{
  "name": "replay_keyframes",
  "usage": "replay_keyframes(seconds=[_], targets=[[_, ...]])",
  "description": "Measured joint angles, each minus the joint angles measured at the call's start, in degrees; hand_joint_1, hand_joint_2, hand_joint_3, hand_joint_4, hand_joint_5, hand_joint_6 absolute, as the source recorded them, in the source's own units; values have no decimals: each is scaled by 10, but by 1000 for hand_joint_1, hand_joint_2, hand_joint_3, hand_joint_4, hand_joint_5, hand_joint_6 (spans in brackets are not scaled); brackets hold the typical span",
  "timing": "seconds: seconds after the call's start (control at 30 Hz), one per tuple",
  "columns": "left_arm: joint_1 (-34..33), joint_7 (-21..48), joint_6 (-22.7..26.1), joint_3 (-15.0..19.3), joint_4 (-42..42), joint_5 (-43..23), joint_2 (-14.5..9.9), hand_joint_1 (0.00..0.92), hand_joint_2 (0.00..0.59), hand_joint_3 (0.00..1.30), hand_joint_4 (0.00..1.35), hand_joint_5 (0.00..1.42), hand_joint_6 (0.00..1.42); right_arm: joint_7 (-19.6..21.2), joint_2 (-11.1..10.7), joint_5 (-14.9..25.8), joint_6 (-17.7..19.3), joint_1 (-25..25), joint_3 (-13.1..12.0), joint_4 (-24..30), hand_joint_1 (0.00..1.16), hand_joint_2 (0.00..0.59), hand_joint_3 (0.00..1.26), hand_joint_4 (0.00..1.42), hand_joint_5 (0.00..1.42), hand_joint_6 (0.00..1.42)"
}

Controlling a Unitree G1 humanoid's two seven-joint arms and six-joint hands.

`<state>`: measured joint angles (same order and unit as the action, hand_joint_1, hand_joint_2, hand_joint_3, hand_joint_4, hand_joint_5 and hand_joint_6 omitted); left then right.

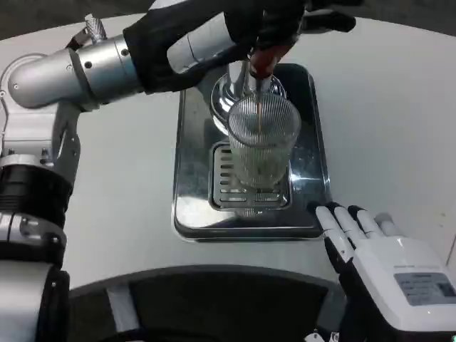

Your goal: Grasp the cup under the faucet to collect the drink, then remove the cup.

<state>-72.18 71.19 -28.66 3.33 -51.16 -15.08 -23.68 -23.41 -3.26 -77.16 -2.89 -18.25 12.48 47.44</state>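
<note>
A clear ribbed cup [261,142] stands upright on the slotted grate [228,187] of the steel drip tray [191,128], right under the chrome faucet [239,87]. A thin brownish line runs down inside the cup from the spout. My left arm reaches across from the left, and my left hand [274,21] is open at the reddish-brown tap handle [262,63] above the cup. My right hand [377,260] lies low at the front right with its fingers stretched out and apart, holding nothing. Its fingertips [329,216] are at the tray's front right corner, clear of the cup.
The tray sits in the middle of the white table [399,128]. My left forearm [78,68] spans the upper left. A dark curved edge [206,281] runs along the table's front.
</note>
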Motion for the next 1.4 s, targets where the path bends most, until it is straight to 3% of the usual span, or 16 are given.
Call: replay_keyframes(seconds=[0.7, 1.13, 1.4], targets=[[-11, 1, -134, -36, -43, 41, -30, 0, 31, 88, 0, 47, 0, 3, 3, 12, 0, 16, -4, -2, 800, 271, 0, 0, 0, 0], [-13, -21, -162, -48, -63, 46, -46, 0, 32, 88, 0, 48, 0, 57, 3, 121, -26, 96, -43, -91, 760, 241, 0, 0, 0, 0], [-12, -28, -163, -50, -66, 47, -52, 0, 33, 88, 0, 48, 0, 125, 1, 171, -46, 156, -56, -169, 750, 231, 0, 0, 0, 0]])
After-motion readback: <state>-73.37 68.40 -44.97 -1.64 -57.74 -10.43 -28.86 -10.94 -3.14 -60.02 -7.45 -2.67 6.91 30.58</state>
